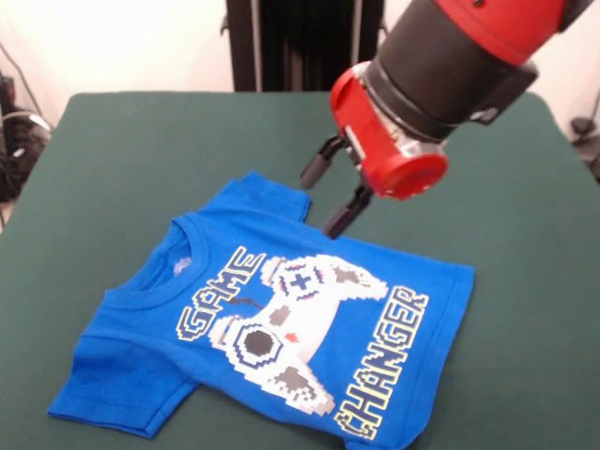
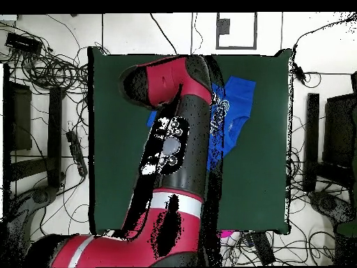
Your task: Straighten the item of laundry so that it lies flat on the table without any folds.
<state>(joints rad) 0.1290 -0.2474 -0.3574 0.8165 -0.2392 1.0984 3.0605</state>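
Gripper [image 1: 335, 192] is being held above the table [image 1: 141, 159], its two dark fingers [image 1: 317, 167] spread apart with nothing between them. One fingertip is seen in line with the upper edge of the item of laundry [image 1: 281, 328], close to the sleeve that is lying nearest the gripper; whether cloth is being touched cannot be told from the front view. Behind the fingers, the red wrist housing [image 1: 389, 141] and black arm segment [image 1: 459, 56] are angled down from above.

Below and in front of the gripper, the blue T-shirt is being displayed print-side up on the green surface, turned at a slant, its collar [image 1: 178, 258] pointing away to one side of the fingers. The controller print [image 1: 291, 323] and the outlined lettering [image 1: 211, 295] are showing fully. The body of the shirt is lying mostly flat; the sleeve farthest from the gripper [image 1: 127, 389] is mostly smooth, and the hem edge is slightly wavy.

Overhead, the arm [image 2: 174, 146] is stretched across the table [image 2: 261, 174], and most of the shirt [image 2: 237, 105] is being hidden beneath it; the gripper itself is not being shown there.
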